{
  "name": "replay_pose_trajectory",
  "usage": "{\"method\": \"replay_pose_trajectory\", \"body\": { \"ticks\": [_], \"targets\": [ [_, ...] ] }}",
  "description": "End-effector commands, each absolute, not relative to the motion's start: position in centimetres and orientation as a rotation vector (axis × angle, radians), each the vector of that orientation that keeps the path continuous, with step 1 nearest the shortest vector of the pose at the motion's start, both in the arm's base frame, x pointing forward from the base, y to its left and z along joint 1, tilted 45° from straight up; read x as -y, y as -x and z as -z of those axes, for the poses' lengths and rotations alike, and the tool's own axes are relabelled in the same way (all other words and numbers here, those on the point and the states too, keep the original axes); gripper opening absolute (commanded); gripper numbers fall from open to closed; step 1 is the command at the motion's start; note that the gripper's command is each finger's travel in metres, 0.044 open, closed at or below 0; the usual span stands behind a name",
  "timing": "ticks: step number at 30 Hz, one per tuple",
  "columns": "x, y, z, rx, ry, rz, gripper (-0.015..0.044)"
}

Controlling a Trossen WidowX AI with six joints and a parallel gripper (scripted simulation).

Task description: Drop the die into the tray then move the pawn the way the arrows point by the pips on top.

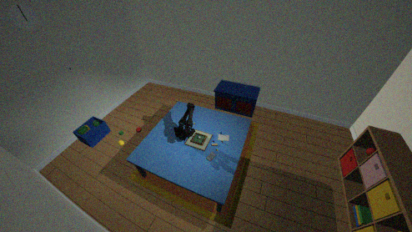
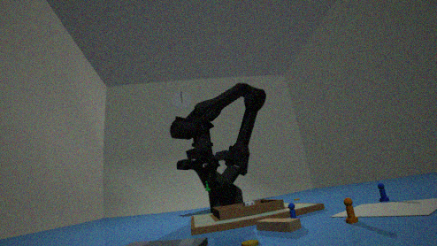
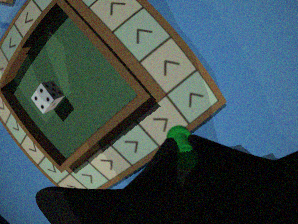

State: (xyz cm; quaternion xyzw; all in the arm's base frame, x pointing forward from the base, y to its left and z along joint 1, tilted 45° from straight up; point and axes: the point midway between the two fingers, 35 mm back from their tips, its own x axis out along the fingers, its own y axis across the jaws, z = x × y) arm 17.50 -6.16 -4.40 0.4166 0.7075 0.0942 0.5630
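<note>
My gripper [image 3: 180,143] [image 2: 207,188] [image 1: 183,133] is shut on a green pawn [image 3: 178,137] [image 2: 207,185]. It holds the pawn a little above the board's ring of arrow squares [image 3: 161,64], near a corner of the board [image 2: 270,217] [image 1: 203,147]. The white die [image 3: 45,98] [image 2: 249,203] [image 1: 199,137] rests in the green dice tray [image 3: 93,83], near one of the tray's corners. The lower part of the pawn is hidden by the fingers. A blue pawn [image 2: 291,210] stands at the board's near edge.
An orange pawn [image 2: 350,211], a second blue pawn [image 2: 382,192] and a white sheet [image 2: 389,208] [image 1: 223,137] lie to the right of the board. A wooden block [image 2: 279,225], a yellow disc [image 2: 250,242] and a grey object [image 1: 211,156] lie in front of it.
</note>
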Motion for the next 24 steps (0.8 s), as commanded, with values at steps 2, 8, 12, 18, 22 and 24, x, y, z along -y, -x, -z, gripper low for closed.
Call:
{"method": "replay_pose_trajectory", "body": {
  "ticks": [2,8,12,18,22,24],
  "targets": [
    [6.7,-17.2,6.3,-1.702,-1.087,-0.095,0.0],
    [7.0,-16.8,8.2,-1.73,-1.198,0.031,0.0],
    [6.8,-16.8,8.4,-1.73,-1.198,0.031,0.0],
    [5.0,-16.8,10.2,-1.73,-1.198,0.03,0.0],
    [4.5,-16.7,10.7,-1.73,-1.199,0.029,0.0],
    [4.4,-16.7,10.8,-1.73,-1.199,0.029,0.0]
  ]
}}
